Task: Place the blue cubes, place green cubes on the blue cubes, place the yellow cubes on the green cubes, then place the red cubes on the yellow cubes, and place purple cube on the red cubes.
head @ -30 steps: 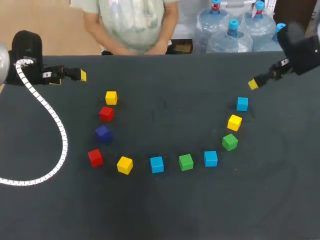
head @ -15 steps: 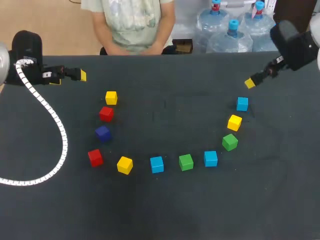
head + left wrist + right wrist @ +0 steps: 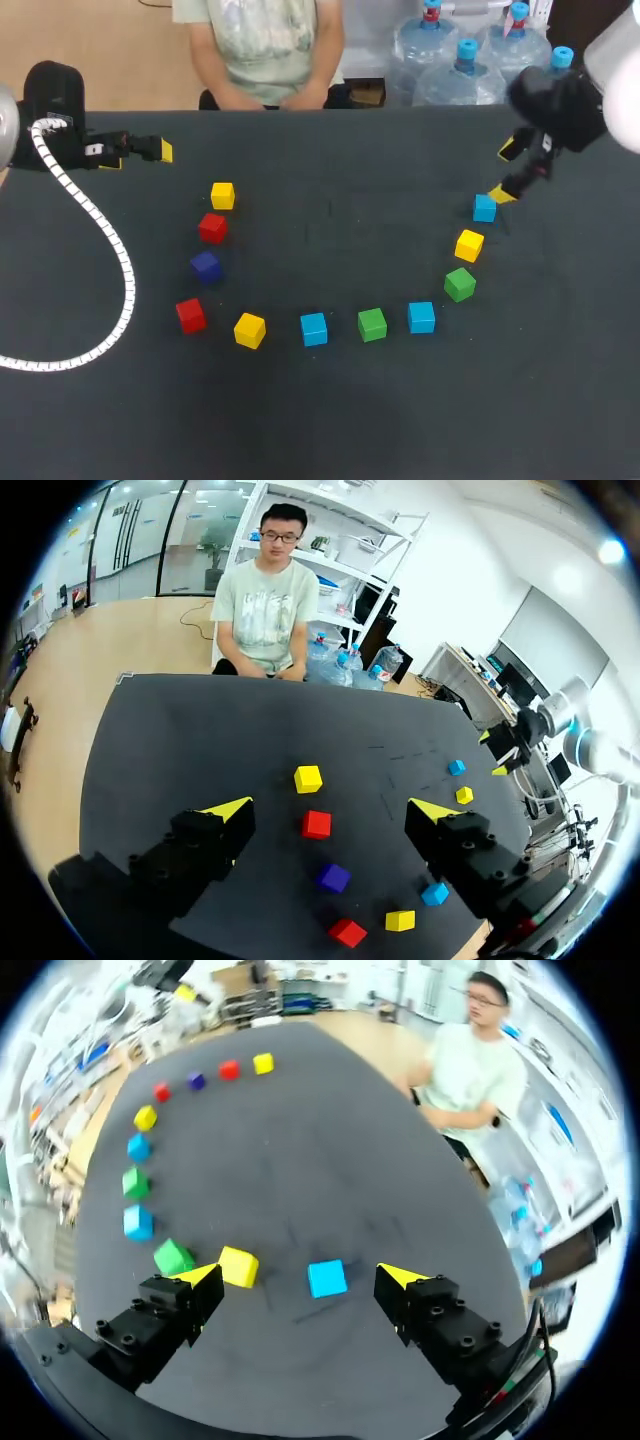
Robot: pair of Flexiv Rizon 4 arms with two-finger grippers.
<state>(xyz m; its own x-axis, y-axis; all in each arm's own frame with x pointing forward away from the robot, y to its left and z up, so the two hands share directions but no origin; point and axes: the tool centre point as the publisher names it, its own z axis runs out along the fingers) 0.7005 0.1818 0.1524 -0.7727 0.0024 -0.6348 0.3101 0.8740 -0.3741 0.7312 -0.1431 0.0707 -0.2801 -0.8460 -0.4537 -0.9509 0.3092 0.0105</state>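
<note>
1. R. gripper [image 3: 505,172] hung wide open at 2 o'clock on the table [image 3: 330,420], w/ the blue cube [image 3: 485,208] at the arc's end just by its lower tip. Wrist view showed that cube ahead of and between the tips, nearer one finger. No contact was seen, and the gripper was still well above the cloth.
2. Risk: off-centre closing. The nearer finger would probably meet the cube first and shove or spin it before the other arrived.
3. Risk: neighbour strike. A yellow cube [image 3: 469,244] sat just beside the blue one, at its 7 o'clock, w/ a green cube [image 3: 460,284] next along. A finger descending on that side could knock either.
4. Risk: corner pinch. The cube's faces looked slightly turned vs. the finger line, so the grip might twist or slip on lift.
5. L. gripper [image 3: 140,155] was wide open and empty at 10 o'clock, well apart from all cubes. Its white hose [image 3: 120,280] lay near a red cube [image 3: 190,315] at 8 o'clock, so an arm swing could sweep it.
6. Risk: colour mix-up. The purple cube [image 3: 205,266] read dark, approx. blue.
</note>
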